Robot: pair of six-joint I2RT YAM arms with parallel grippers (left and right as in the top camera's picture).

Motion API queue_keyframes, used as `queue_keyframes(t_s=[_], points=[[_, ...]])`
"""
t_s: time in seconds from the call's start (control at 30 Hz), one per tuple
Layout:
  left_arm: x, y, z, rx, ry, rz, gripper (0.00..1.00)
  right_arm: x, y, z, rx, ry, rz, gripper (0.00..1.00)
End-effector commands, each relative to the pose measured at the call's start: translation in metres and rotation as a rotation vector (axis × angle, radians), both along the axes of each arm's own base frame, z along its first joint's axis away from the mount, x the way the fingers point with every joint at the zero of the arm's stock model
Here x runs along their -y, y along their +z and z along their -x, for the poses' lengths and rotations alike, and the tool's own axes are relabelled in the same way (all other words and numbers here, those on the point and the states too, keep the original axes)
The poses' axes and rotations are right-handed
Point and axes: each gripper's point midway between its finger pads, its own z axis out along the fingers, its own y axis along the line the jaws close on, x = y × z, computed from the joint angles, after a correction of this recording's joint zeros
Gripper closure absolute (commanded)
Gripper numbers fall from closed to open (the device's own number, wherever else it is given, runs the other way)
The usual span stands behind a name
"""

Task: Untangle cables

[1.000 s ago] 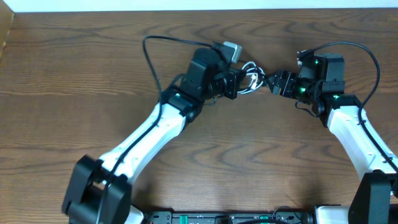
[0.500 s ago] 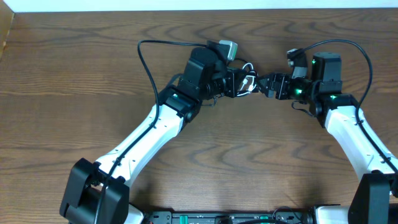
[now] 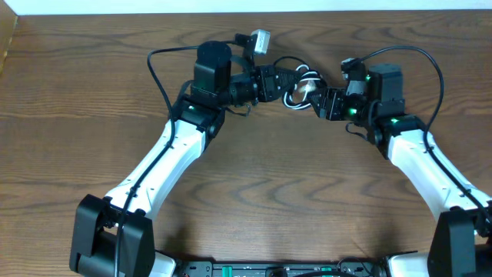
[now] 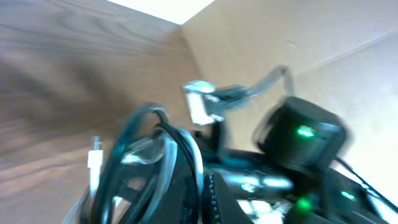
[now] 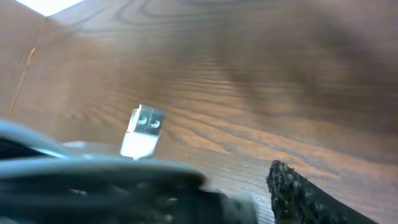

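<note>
The pull should be slow and level, so loops slide rather than cinch. The cables (image 3: 298,87), a small knot of black and silvery-white loops with a metal plug (image 5: 142,130), sit between left gripper (image 3: 278,80) and right gripper (image 3: 323,102) near the far edge of the bench (image 3: 77,92); blur hides whether either grips.

Cables (image 3: 300,85): black and white-silvery, with a silver-white plug (image 5: 142,129). Table (image 3: 77,115): brown wood grain. Arms (image 3: 157,165): white links, black joints, green lights.
</note>
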Motion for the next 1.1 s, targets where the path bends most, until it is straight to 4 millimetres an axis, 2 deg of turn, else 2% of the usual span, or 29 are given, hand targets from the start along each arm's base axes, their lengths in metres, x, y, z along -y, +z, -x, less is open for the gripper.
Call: queue_keyframes(t_s=[0.0, 0.17, 0.33, 0.43, 0.6, 0.7, 0.8, 0.93, 1.0, 1.07], points=[[0.007, 0.022, 0.027, 0.000, -0.167, 0.079, 0.93, 0.019, -0.017, -0.014, -0.096, -0.211, -0.010, 0.38], [0.007, 0.048, 0.034, 0.104, -0.238, 0.145, 0.93, 0.027, -0.039, -0.016, -0.160, -0.284, 0.004, 0.39], [-0.002, 0.078, 0.030, 0.225, -0.229, 0.209, 0.93, 0.030, -0.067, -0.008, -0.251, -0.298, 0.035, 0.41], [-0.008, 0.082, 0.026, 0.250, -0.214, 0.214, 0.93, 0.031, -0.079, -0.002, -0.295, -0.297, 0.050, 0.42], [-0.009, 0.077, 0.024, 0.250, -0.209, 0.199, 0.93, 0.033, -0.088, 0.009, -0.340, -0.285, 0.079, 0.43], [-0.009, 0.058, 0.018, 0.213, -0.181, 0.146, 0.93, 0.036, -0.092, 0.014, -0.360, -0.283, 0.101, 0.43], [-0.014, 0.018, 0.002, 0.104, -0.072, 0.033, 0.92, 0.037, -0.094, 0.018, -0.374, -0.277, 0.111, 0.43], [-0.039, -0.042, -0.024, 0.016, 0.143, -0.208, 0.92, 0.037, -0.096, 0.020, -0.380, -0.265, 0.122, 0.42], [-0.052, -0.059, -0.036, 0.044, 0.221, -0.312, 0.92, 0.037, -0.096, 0.020, -0.379, -0.263, 0.124, 0.41], [-0.059, -0.071, -0.044, 0.079, 0.251, -0.377, 0.87, 0.037, -0.095, 0.020, -0.368, -0.251, 0.131, 0.39]])
